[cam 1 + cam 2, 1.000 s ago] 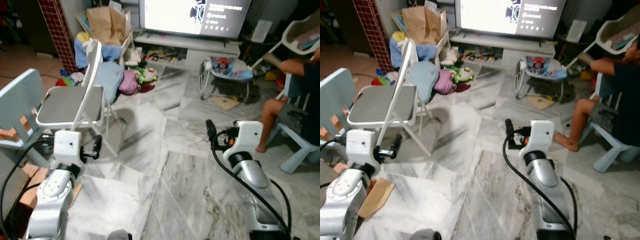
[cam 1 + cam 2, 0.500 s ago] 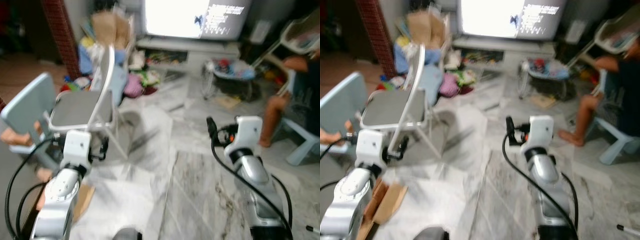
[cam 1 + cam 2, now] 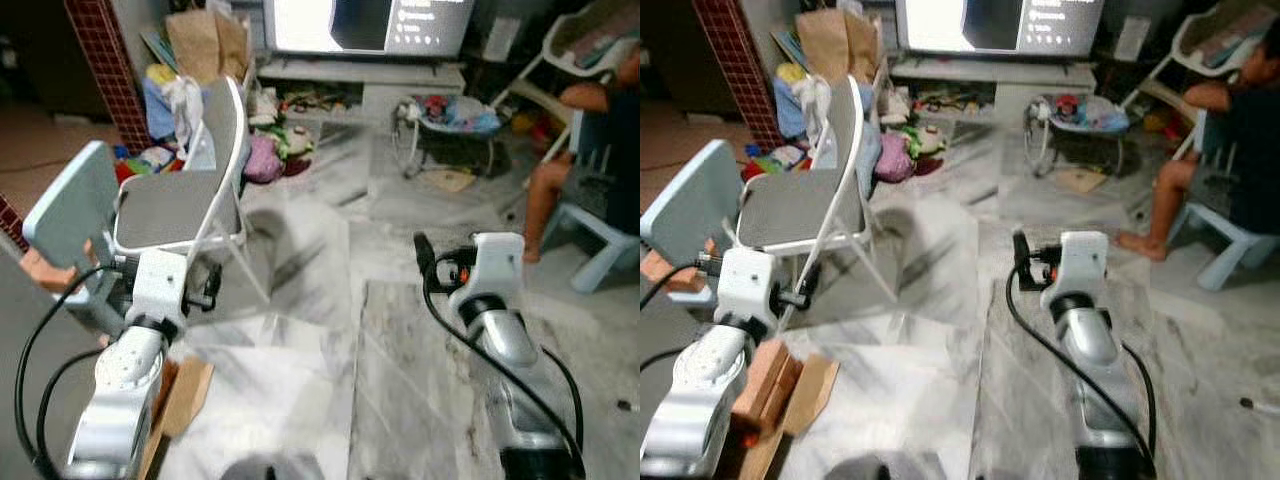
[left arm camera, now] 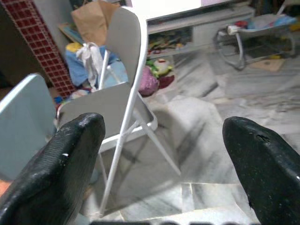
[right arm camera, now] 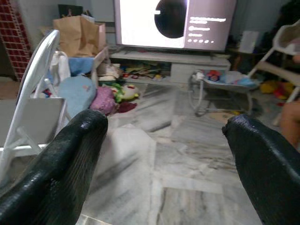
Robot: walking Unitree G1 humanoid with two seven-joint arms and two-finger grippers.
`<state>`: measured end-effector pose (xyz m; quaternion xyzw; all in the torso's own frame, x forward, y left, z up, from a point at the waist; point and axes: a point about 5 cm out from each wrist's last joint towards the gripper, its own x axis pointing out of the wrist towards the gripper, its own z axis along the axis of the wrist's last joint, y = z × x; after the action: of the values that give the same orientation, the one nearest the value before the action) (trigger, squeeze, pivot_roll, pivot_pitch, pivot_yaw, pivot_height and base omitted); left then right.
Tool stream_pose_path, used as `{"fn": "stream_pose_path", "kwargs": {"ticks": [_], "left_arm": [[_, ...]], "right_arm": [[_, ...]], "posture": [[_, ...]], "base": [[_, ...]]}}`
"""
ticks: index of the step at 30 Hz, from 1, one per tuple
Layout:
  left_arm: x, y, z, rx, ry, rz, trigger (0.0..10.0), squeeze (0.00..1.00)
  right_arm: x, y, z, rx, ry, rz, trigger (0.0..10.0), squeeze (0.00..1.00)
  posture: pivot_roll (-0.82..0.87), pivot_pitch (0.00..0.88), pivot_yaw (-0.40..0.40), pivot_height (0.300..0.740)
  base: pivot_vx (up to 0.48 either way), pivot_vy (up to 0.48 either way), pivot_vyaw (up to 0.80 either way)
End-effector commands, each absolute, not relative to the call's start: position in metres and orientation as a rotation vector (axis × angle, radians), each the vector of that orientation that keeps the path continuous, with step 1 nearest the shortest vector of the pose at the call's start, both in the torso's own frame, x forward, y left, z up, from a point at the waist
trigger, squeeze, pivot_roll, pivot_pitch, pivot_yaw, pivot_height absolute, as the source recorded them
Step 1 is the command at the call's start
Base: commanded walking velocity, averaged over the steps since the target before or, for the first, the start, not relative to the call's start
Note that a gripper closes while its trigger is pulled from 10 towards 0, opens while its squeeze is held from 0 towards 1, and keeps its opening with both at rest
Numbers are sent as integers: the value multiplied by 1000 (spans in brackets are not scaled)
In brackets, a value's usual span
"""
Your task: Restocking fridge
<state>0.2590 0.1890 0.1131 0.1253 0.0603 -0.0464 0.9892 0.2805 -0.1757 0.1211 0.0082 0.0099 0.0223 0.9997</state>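
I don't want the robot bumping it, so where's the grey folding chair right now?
The grey folding chair with white metal frame stands on the robot's left, just ahead of the left tool, beside a pale blue chair.

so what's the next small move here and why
Probably keep turning to look for the fridge, steering right of the folding chair. Both the left end effector and the right end effector are open and hold nothing, and ahead are the TV, toys and a seated person on marble floor.
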Motion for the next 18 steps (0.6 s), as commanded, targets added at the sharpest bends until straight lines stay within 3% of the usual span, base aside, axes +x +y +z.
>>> {"fn": "stream_pose_path", "kwargs": {"ticks": [1,13,18], "left_arm": [[257,197,113,281,136,-67,10000,0],[258,196,115,288,110,-57,10000,0],[257,196,118,297,89,-71,10000,0]], "right_arm": [[284,-169,127,23,-6,68,10000,0],[283,-174,121,17,14,47,10000,0],[283,-173,121,16,11,44,10000,0]], "posture": [[89,0,-15,740],[92,0,-20,740],[92,0,-19,740]], "base": [[-379,300,0],[-384,292,0],[0,0,0]]}}
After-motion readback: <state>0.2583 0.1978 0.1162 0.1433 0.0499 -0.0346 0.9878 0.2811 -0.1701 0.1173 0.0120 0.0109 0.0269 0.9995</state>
